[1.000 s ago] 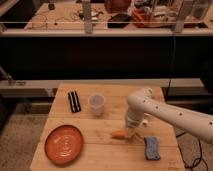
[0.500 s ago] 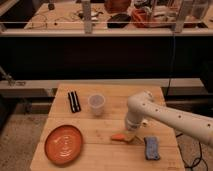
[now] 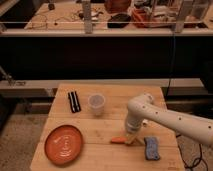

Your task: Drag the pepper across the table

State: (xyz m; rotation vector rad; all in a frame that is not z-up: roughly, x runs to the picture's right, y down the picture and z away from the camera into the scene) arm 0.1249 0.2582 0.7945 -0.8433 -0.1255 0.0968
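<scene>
A small orange pepper [image 3: 118, 140] lies on the wooden table [image 3: 107, 125], right of centre and near the front. My gripper [image 3: 131, 138] hangs from the white arm [image 3: 165, 117] that comes in from the right. It is down at table level, right against the pepper's right end.
An orange plate [image 3: 64, 144] lies at the front left. A clear plastic cup [image 3: 96, 104] stands in the middle, with a black oblong object [image 3: 74, 101] to its left. A blue sponge [image 3: 152, 148] lies at the front right, beside the gripper. A dark counter runs behind the table.
The gripper has moved a little toward the front, still against the pepper's right end. The pepper has slid a little toward the front with it.
</scene>
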